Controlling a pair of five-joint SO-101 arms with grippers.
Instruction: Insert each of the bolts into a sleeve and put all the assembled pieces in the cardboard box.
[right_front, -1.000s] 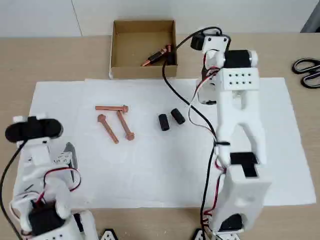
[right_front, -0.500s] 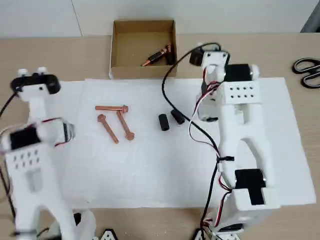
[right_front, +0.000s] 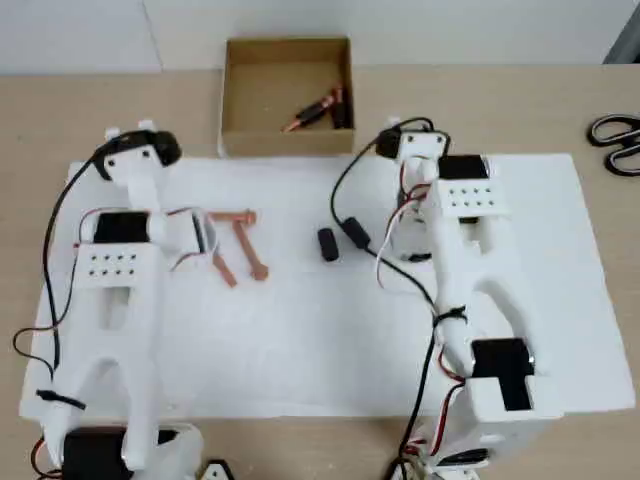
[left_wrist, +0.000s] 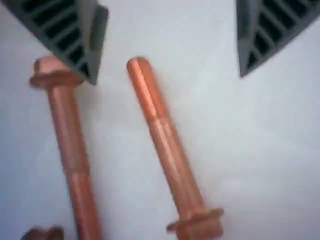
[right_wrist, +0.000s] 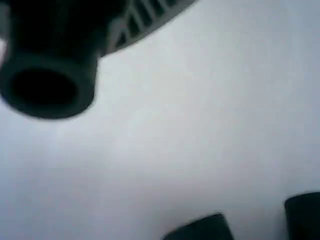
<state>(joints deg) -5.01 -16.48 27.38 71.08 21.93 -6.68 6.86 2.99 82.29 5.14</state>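
Three copper bolts (right_front: 250, 250) lie on the white sheet left of centre. My left gripper (left_wrist: 167, 77) hangs open just above them, its fingers on either side of one bolt's (left_wrist: 167, 150) threaded tip; a second bolt (left_wrist: 67, 145) lies beside it. In the high view the left gripper (right_front: 204, 236) covers part of the bolts. Two black sleeves (right_front: 327, 244) lie mid-sheet. My right gripper (right_wrist: 60, 50) is shut on a third black sleeve (right_wrist: 47, 87), held above the sheet to the right of those two sleeves (right_wrist: 200, 231). The cardboard box (right_front: 240, 95) at the back holds assembled pieces (right_front: 318, 108).
A white paper sheet (right_front: 300, 340) covers the work area on the wooden table. Scissors (right_front: 615, 140) lie at the far right edge. The right arm's cable (right_front: 350, 200) loops over the sheet close to the sleeves.
My left arm has swung from the near left corner out over the bolts, gripper open. The right arm has shifted slightly toward the front with its sleeve.
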